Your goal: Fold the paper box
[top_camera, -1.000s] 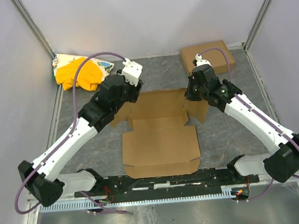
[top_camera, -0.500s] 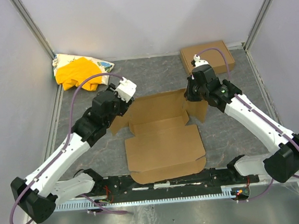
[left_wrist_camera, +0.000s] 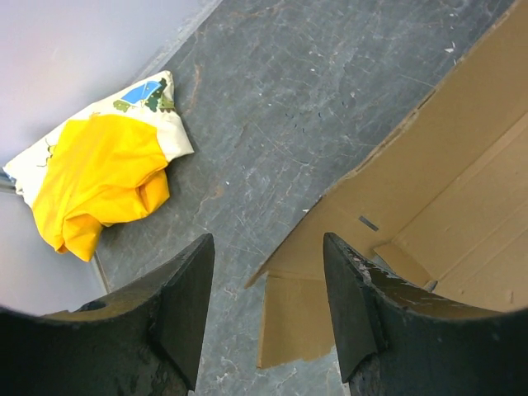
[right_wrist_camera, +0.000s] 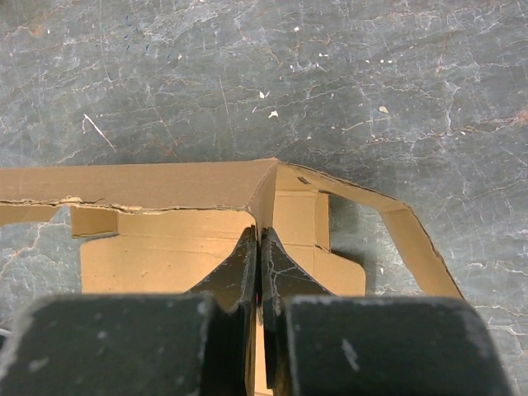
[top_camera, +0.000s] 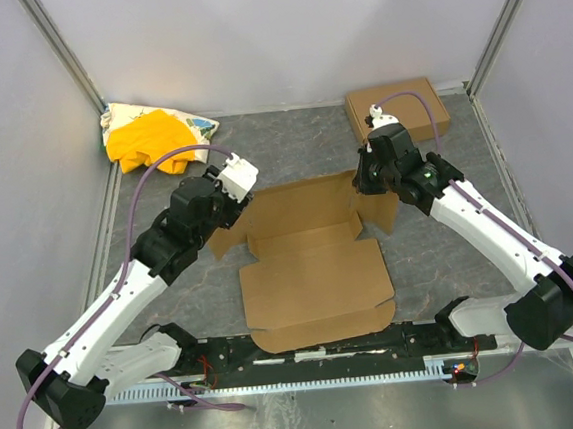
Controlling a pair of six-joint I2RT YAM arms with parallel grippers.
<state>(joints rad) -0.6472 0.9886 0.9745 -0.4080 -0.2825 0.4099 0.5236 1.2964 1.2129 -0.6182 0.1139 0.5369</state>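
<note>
The paper box (top_camera: pixel 312 272) is a brown cardboard die-cut sheet lying mid-table, its far wall raised and its large panel flat toward the arms. My right gripper (top_camera: pixel 367 180) is shut on the box's raised right side flap (right_wrist_camera: pixel 266 198) at the far right corner. My left gripper (top_camera: pixel 227 202) is open and empty, hovering above the box's far left corner flap (left_wrist_camera: pixel 330 313); its fingers (left_wrist_camera: pixel 186 305) touch nothing.
A yellow-and-white cloth heap (top_camera: pixel 154 136) lies at the far left corner, also in the left wrist view (left_wrist_camera: pixel 99 177). A ready-made compact cardboard box (top_camera: pixel 398 109) sits at the far right. Grey walls enclose the table on three sides.
My left arm has pulled back toward the near left, away from the box's far left corner. The box has shifted slightly and turned. The right gripper has kept its hold.
</note>
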